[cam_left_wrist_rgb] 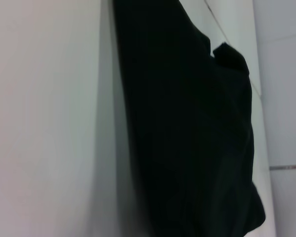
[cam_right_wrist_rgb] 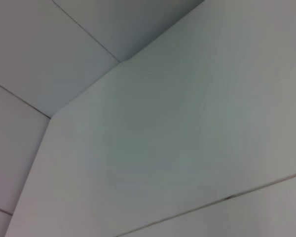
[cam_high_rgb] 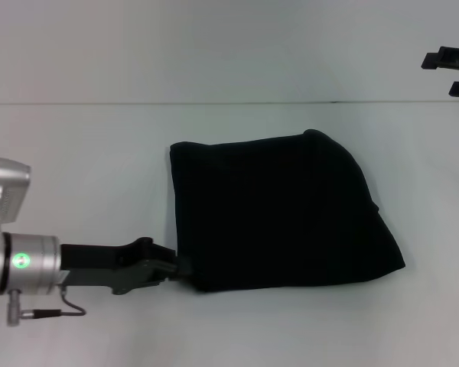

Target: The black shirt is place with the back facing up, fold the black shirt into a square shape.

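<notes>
The white table (cam_high_rgb: 76,153) is seen filling nearly the whole head view, with a thin seam line running across the upper part of the frame. In the right wrist view only white panels (cam_right_wrist_rgb: 177,128) and their seams are shown.

The black shirt (cam_high_rgb: 279,210) is laid on the table slightly right of centre in the head view. It is folded into a compact, roughly four-sided bundle: the left edge is nearly straight, the upper right corner is rounded, and the lower edge slopes up toward the right. No lettering is shown on the upward face. In the left wrist view the same shirt (cam_left_wrist_rgb: 187,128) is presented as a dark mass against the white surface, with a small flap standing out along one edge.

The left arm is extended from the lower left of the head view toward the centre, lying low over the table. The left gripper (cam_high_rgb: 182,267) is placed at the lower left corner of the shirt, in contact with the fabric edge. Its fingers are nearly closed, though black is shown against black.

The right gripper (cam_high_rgb: 451,69) is held at the upper right edge of the head view, well apart from the shirt. Only part of it is shown, and its fingers are spread open.
</notes>
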Available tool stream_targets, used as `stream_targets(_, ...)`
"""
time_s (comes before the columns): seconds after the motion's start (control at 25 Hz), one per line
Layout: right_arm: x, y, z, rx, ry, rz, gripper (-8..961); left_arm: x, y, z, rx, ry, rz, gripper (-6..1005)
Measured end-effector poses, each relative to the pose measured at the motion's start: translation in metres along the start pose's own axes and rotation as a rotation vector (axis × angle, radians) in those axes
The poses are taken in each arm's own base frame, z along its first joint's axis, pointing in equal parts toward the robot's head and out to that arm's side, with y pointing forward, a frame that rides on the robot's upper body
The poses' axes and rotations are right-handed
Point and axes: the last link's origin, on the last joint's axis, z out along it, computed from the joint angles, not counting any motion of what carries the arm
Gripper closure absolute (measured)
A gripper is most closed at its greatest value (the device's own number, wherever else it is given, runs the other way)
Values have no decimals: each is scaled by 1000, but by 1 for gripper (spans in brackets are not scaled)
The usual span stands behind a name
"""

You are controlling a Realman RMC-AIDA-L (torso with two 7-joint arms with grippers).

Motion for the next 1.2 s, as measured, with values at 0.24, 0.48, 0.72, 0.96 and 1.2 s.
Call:
stream_targets(0.24, 1, 8, -7, -93, -13, -100, 37, 17, -3, -49, -10, 118, 71, 829)
stream_targets(0.48, 53, 6, -29, -334, -94, -489, 37, 29, 19, -64, -103, 188, 458, 622)
stream_targets(0.72, 105, -23, -52, -323, -58, -646, 38, 36, 32, -48, -80, 131, 725, 303)
stream_targets(0.96, 136, -29, -54, -355, 42, -648, 39, 33, 46, -22, -97, 80, 926, 166)
stream_targets(1.2, 148, -24, -33, -341, 128, -708, 38, 33, 54, -2, -81, 44, 989, 62)
